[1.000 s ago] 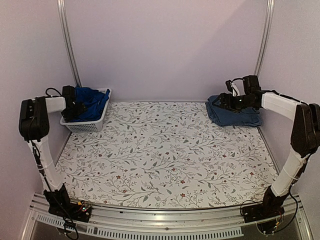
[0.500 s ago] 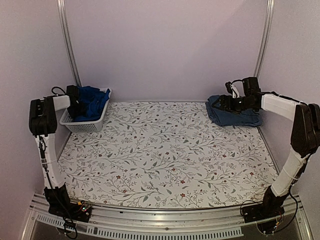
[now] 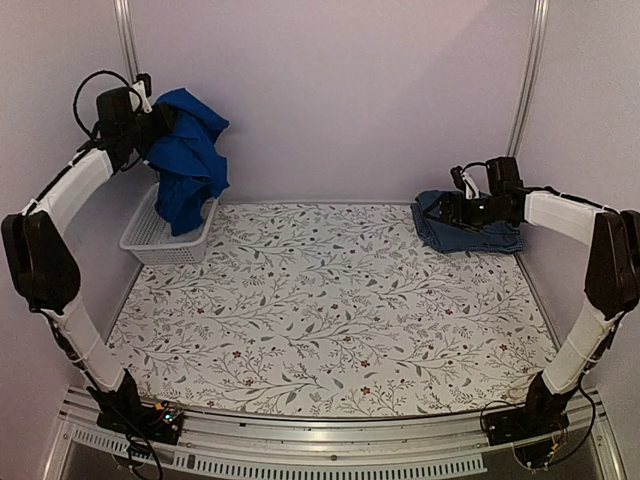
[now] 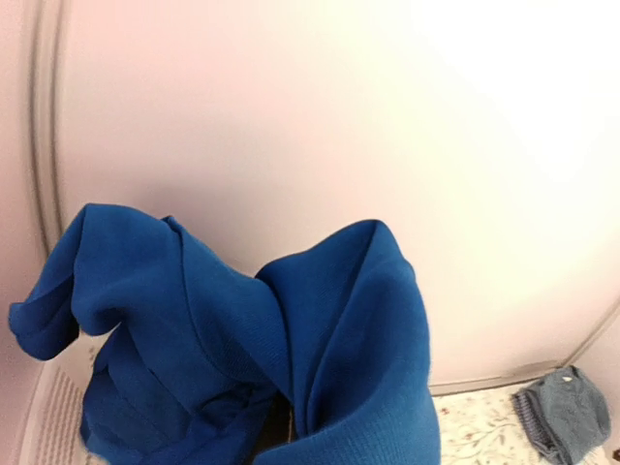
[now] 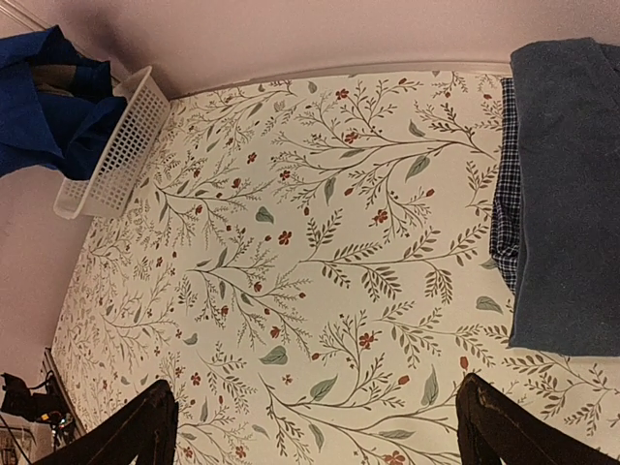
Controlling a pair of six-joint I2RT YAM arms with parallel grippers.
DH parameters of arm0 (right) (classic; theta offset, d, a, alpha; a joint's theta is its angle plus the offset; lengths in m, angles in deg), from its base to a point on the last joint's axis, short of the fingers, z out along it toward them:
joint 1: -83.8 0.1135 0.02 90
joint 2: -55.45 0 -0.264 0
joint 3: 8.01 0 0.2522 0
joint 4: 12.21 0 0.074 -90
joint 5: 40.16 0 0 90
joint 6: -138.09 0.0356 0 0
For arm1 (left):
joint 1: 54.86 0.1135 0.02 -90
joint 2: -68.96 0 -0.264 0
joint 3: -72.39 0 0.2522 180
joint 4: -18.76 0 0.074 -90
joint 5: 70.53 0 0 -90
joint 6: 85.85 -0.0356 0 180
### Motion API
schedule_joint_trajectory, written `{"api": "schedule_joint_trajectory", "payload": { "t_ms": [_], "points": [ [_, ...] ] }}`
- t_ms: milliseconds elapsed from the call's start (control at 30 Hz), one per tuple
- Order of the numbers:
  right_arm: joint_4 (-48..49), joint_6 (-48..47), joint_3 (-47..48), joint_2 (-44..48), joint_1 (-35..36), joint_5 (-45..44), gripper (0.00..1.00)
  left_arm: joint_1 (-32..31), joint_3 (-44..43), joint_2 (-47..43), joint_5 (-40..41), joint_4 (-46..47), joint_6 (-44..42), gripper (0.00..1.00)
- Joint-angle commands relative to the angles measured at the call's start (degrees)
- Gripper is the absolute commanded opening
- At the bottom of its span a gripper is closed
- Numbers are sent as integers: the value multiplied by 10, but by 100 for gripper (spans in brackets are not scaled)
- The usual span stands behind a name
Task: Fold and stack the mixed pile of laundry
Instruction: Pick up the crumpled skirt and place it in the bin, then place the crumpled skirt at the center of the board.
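Royal-blue garment (image 3: 190, 165) raised from basket (image 3: 160, 248), hanging from left gripper (image 3: 155, 118)

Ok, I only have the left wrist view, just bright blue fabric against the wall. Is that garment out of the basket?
Observer: Not quite. The left end effector holds the royal-blue garment high, but its lower end dips to the rim of the white basket.
Operator: Where is the other arm?
Observer: The right end effector hovers at the left edge of the folded stack in the far right corner.
Operator: Carrying anything?
Observer: No, its jaws stand open and empty.
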Motion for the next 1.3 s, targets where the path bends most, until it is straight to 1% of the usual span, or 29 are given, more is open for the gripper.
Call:
{"api": "schedule_joint_trajectory", "payload": {
  "t_ms": [0,233,300,367,433,500,567,700,733,767,800,867,900,967,1033,1133,1200,1267],
  "points": [
    [18,7,-11,30,5,17,99,-36,-35,-27,-145,81,-11,0],
    [19,12,-13,39,5,26,99,-165,-78,-70,-195,62,-67,0],
    [20,13,-12,43,6,29,99,-202,-95,-74,-205,38,-75,0],
    [20,13,-13,47,5,29,99,-224,-107,-79,-232,39,-75,0],
    [20,13,-13,50,6,28,99,-242,-117,-84,-241,45,-66,0],
    [20,13,-13,52,5,28,99,-257,-133,-80,-276,51,-58,0],
    [20,13,-12,54,5,27,99,-270,-139,-80,-291,43,-61,0],
    [20,12,-17,60,5,25,99,-273,-83,-86,-313,46,-31,0],
    [19,12,-17,61,5,25,99,-272,-54,-88,-319,50,-10,0],
    [18,11,-17,61,5,23,99,-273,-23,-91,-335,82,7,0],
    [17,11,-17,61,6,22,99,-277,15,-94,-343,94,21,0],
    [14,9,-18,61,5,22,99,-290,88,-104,-346,97,23,0],
    [13,8,-19,62,5,24,99,-297,114,-109,-330,77,5,0],
    [11,5,-23,62,6,29,99,-313,156,-118,-272,27,-27,0],
    [10,3,-28,62,5,30,99,-345,161,-116,-190,-18,-68,0],
    [7,-1,-31,63,6,32,99,-439,104,-62,-89,-112,-151,0],
    [5,-4,-33,69,5,38,99,-507,55,-2,-20,-174,-200,0],
    [2,-7,-40,79,3,30,99,-558,14,67,23,-221,-237,0]
  ]
}}
